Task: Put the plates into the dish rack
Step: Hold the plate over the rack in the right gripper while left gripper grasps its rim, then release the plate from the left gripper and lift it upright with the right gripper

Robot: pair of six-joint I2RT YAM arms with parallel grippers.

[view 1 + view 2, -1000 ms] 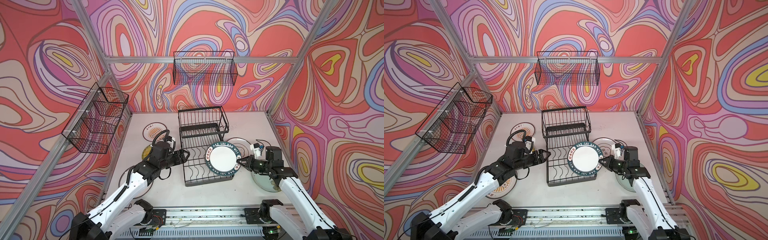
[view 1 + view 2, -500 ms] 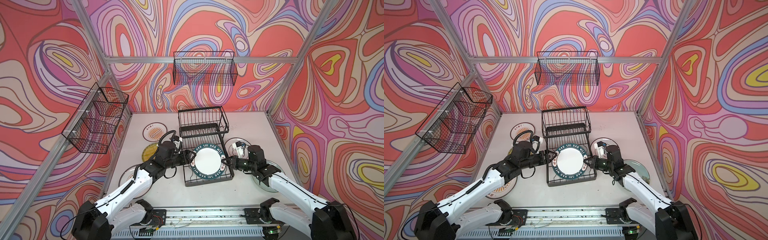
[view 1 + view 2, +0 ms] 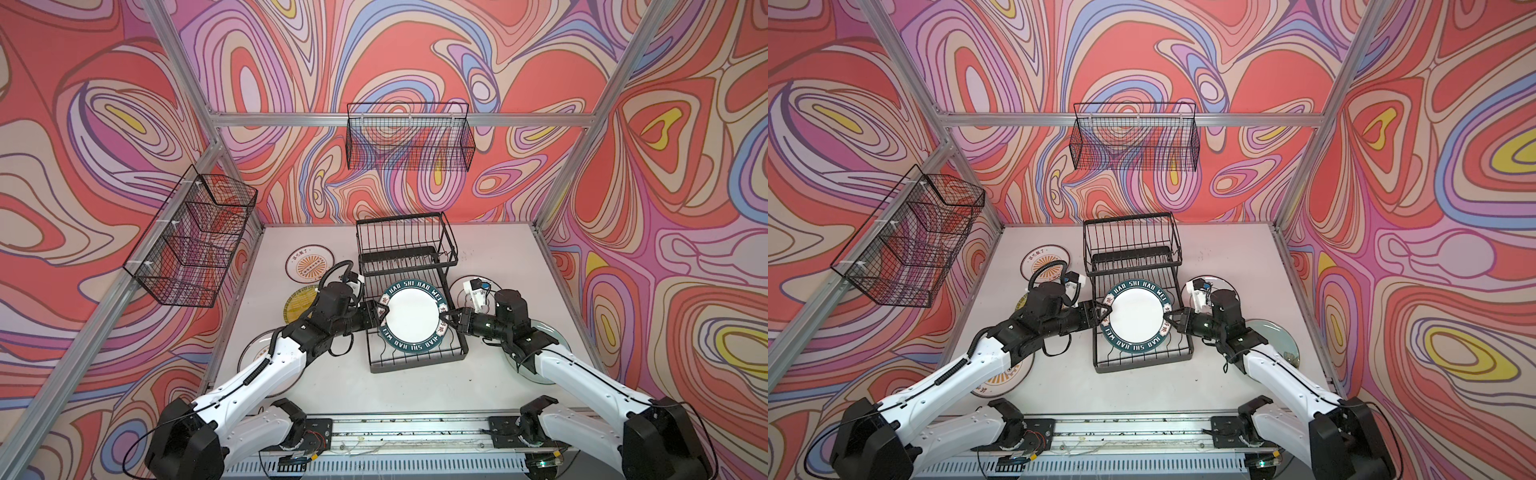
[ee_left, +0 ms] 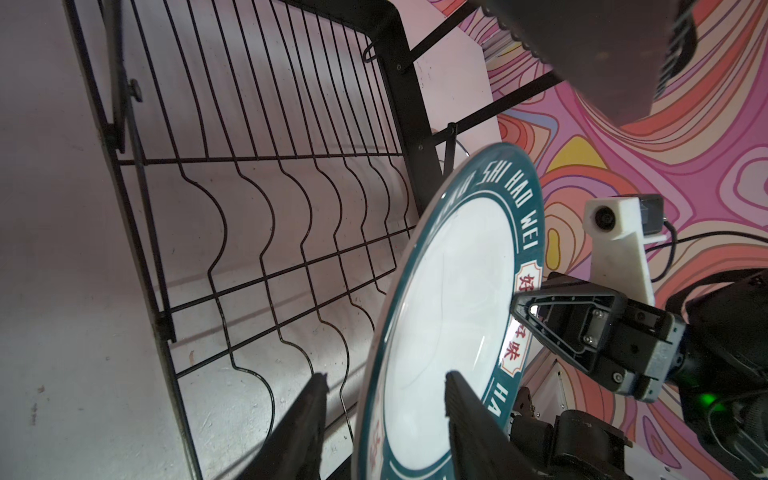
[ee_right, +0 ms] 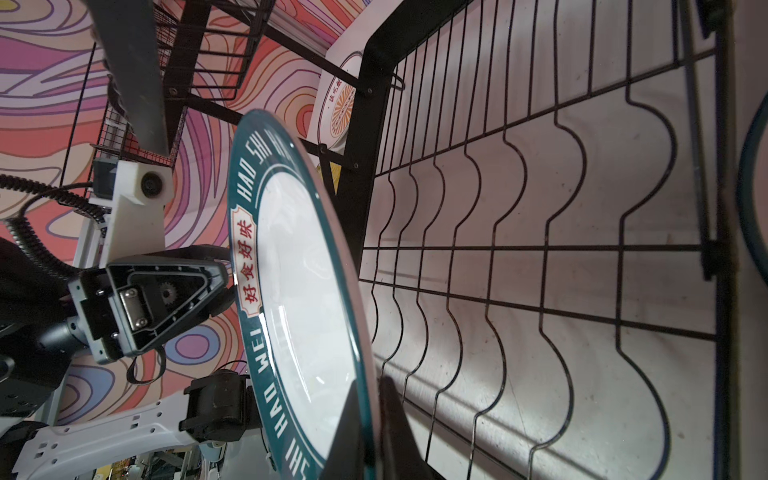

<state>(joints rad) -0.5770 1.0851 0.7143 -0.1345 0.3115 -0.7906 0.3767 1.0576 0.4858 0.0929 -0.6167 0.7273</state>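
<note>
A white plate with a dark teal lettered rim [image 3: 413,318] [image 3: 1136,318] stands on edge over the low tray of the black wire dish rack [image 3: 405,249] [image 3: 1133,245]. My right gripper [image 3: 446,321] [image 5: 368,382] is shut on its right rim. My left gripper [image 3: 380,311] [image 4: 384,380] straddles the left rim of this plate [image 4: 453,299]. It is open, with a gap between each finger and the rim. In the wrist views the rack's wavy wires [image 4: 270,208] [image 5: 540,249] lie behind the plate [image 5: 307,291].
On the table lie a sunburst plate [image 3: 309,266], a yellow plate [image 3: 301,307], another sunburst plate [image 3: 259,357] under the left arm, a white plate [image 3: 461,291] behind the right wrist and a pale green plate [image 3: 552,336]. Mesh baskets [image 3: 409,137] [image 3: 195,237] hang on the walls.
The right gripper has carried the lettered plate leftward to over the rack's low tray. The left gripper has come up to the plate's left rim and its jaws have narrowed.
</note>
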